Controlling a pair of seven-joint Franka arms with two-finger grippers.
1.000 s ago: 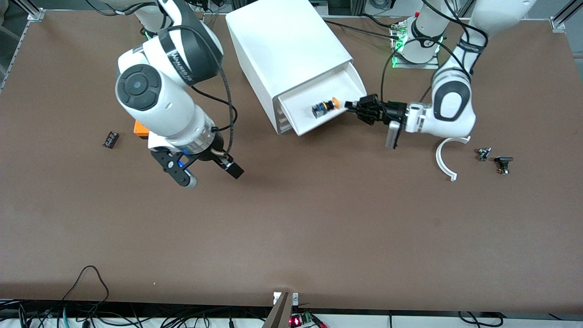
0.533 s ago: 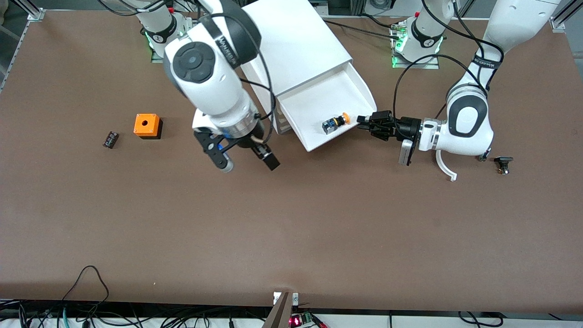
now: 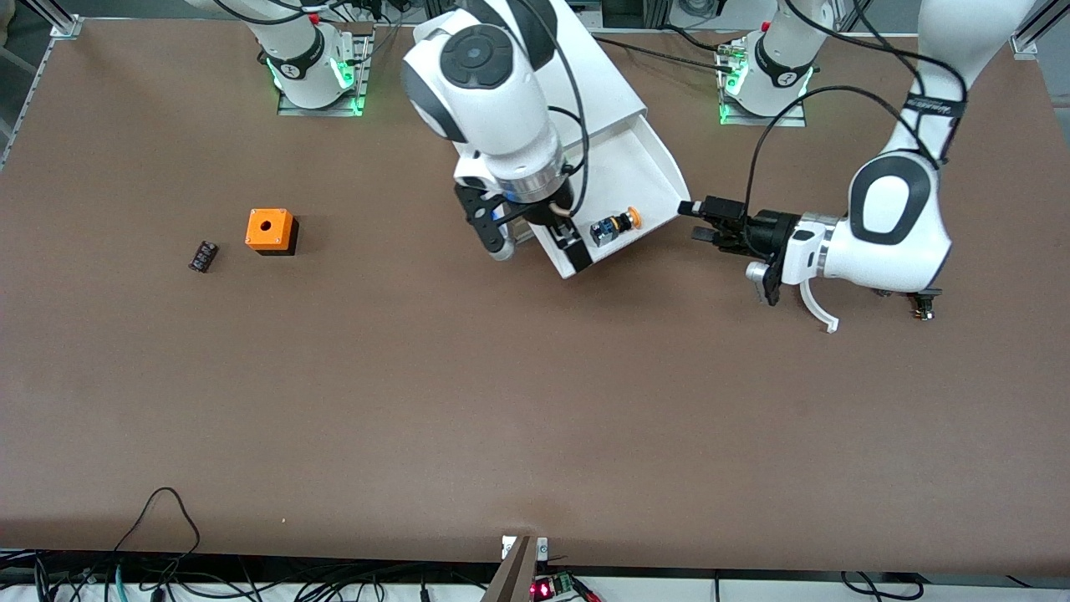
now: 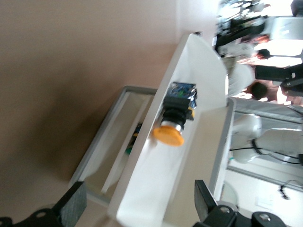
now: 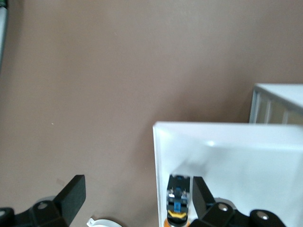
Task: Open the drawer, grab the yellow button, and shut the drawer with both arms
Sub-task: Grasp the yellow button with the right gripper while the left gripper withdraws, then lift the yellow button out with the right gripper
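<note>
Cabinet (image 3: 535,92) under right arm; drawer (image 3: 623,180) pulled out, tilted.

Right gripper (image 3: 535,238) over drawer's front corner, fingers spread wide; button (image 3: 614,226) in drawer, just beside one finger, not between fingers. Risk: descending finger strikes drawer rim, jolts tray, button rolls.

Left gripper (image 3: 700,221) just beside drawer's edge, apart, jaws parted, empty. Risk: grippers crowd same corner, collide.

Orange cube (image 3: 270,231), black block (image 3: 202,256) well apart, irrelevant.

A wide brown table (image 3: 535,401) with a matte, evenly lit top fills the front view. Silver metal frame rails (image 3: 38,21) stand at its corners. Black cables (image 3: 159,535) trail along the nearest edge, beside what may be a small circuit board (image 3: 556,584).
</note>
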